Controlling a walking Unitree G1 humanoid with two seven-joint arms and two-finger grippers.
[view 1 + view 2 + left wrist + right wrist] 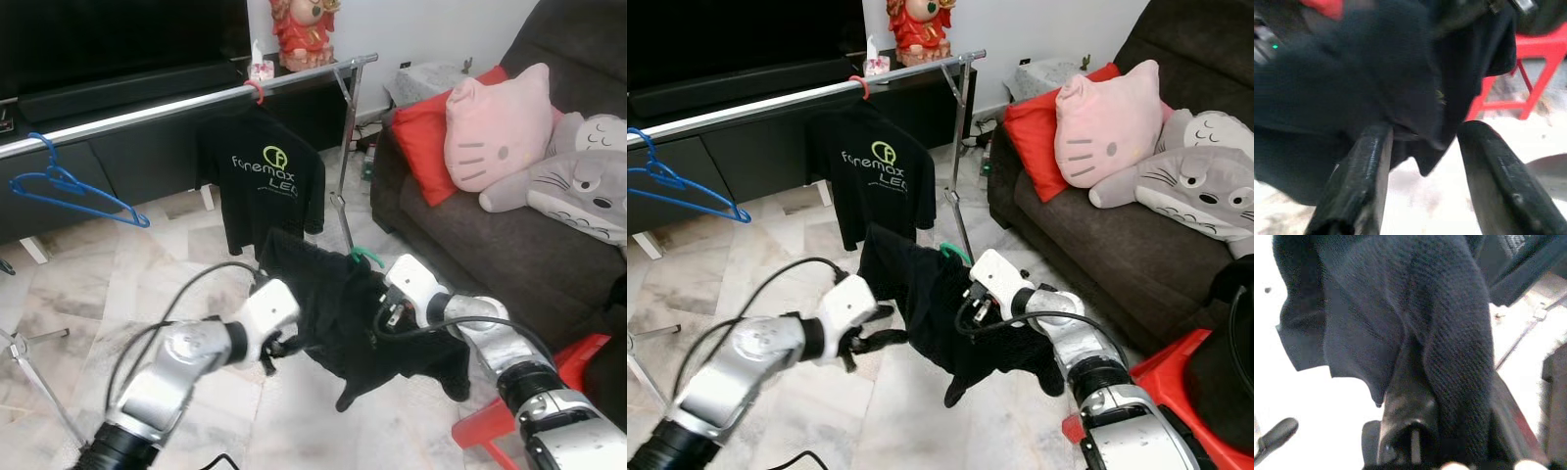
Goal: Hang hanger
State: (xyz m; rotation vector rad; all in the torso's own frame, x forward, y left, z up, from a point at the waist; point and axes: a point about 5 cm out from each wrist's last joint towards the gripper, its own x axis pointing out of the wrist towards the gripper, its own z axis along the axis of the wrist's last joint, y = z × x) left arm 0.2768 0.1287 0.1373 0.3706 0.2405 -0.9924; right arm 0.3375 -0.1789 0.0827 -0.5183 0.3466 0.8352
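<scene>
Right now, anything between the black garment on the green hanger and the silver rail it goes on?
Nothing visible blocks the way. The black garment on the green hanger is held by the right gripper, below the silver clothes rail. Bare rail lies between the blue plastic hanger and the hung black printed T-shirt.

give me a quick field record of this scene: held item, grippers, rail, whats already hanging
held item: black shirt on a green hanger, carried by the right arm
left gripper: open, fingers at the shirt's edge
right gripper: shut on the shirt
rail: silver rod, above and beyond the held shirt
already hanging: black printed t-shirt on a red hanger; bare blue hanger
</scene>
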